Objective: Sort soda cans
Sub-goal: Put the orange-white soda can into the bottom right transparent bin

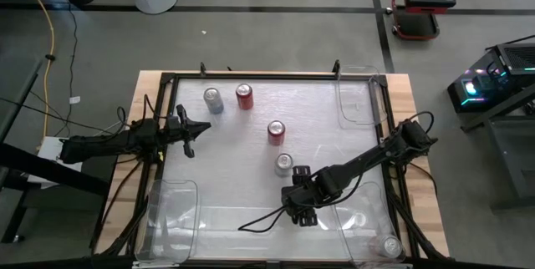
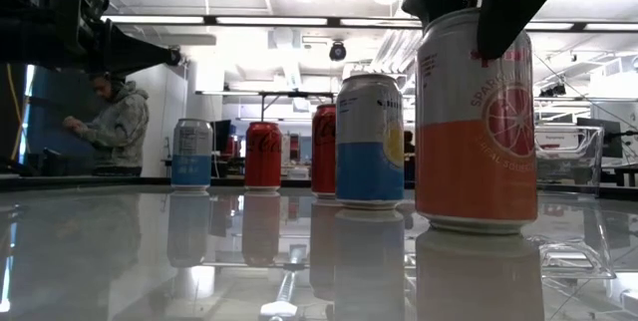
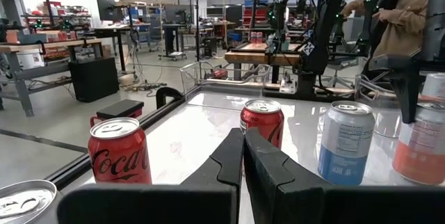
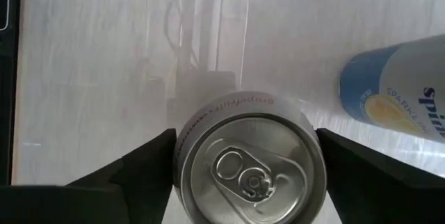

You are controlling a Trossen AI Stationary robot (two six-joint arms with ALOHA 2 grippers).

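A glossy white worktop [image 1: 242, 177], framed in black and edged by clear plastic bins [image 1: 171, 210], stands in an open workshop. Nearest the low camera, the right gripper [image 4: 243, 156] hangs over the orange-and-silver soda can [image 2: 477, 122], jaws spread either side of its rim, not visibly pressing. Just behind that can stands the blue-and-silver can with a yellow emblem [image 2: 369, 140]; farther back are two red cans [image 1: 276, 132] and a silver-blue can [image 1: 214, 99]. Off to the left the left gripper [image 1: 189, 134] waits, jaws pressed together. Step in hand: grasping the orange can. Next move, by judgement: close squarely, then lift clear of the blue can.
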